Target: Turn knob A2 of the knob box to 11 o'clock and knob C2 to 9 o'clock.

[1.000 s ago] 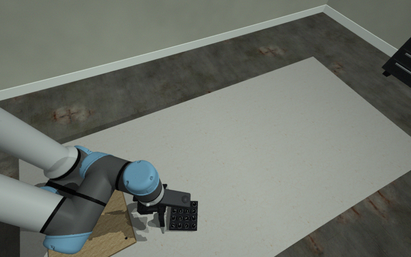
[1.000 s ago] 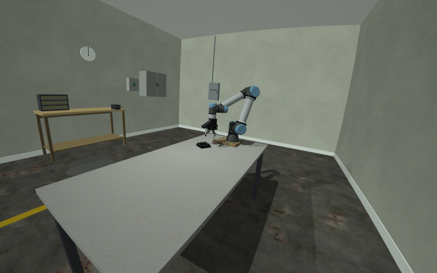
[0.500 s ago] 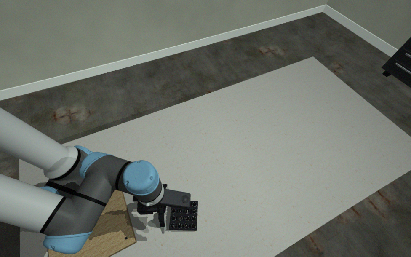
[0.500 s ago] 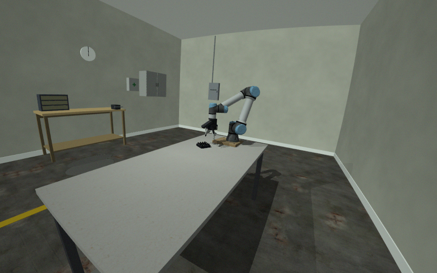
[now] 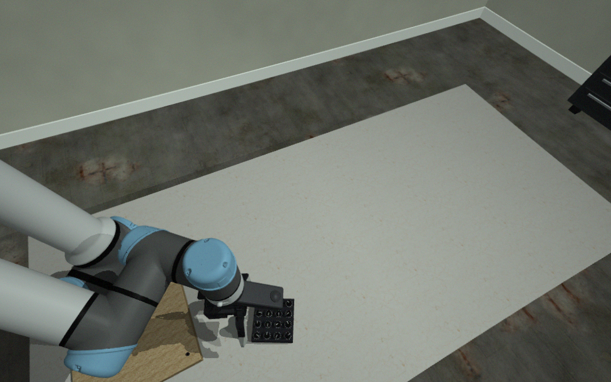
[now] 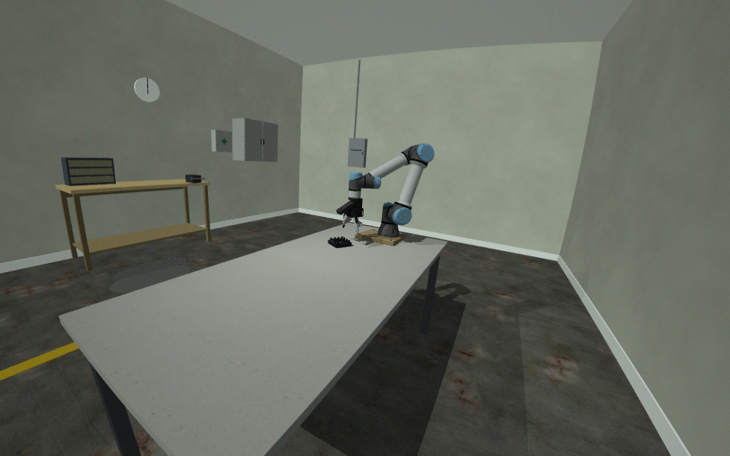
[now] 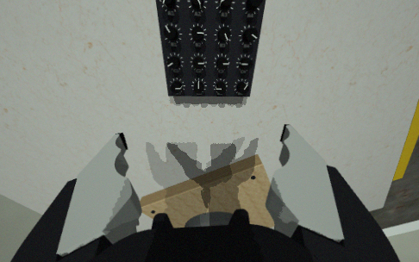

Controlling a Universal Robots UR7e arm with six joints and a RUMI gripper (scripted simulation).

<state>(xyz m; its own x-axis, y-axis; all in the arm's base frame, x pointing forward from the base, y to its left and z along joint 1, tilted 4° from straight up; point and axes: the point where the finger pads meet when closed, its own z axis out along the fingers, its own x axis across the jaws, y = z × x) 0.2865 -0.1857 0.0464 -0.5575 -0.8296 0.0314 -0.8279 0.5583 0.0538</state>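
The black knob box [image 5: 272, 325] [image 6: 339, 242] [image 7: 209, 47] lies flat on the white table [image 5: 405, 202] [image 6: 241, 322] [image 7: 65, 86], close to the robot's base. It carries rows of small black knobs with white pointer lines; its far end is cut off in the wrist view. I cannot see the socket side. My gripper [image 5: 235, 327] [image 6: 351, 221] [image 7: 203, 129] is open and empty. It hangs above the bare table just short of the box's near edge, between the box and the arm's base plate. It touches no knob.
The arm stands on a wooden base plate [image 5: 171, 333] [image 6: 379, 239] [image 7: 224, 194] at the table's end. A black cabinet [image 5: 595, 94] stands on the floor at the far right. A wooden side table [image 6: 129, 188] stands by the left wall.
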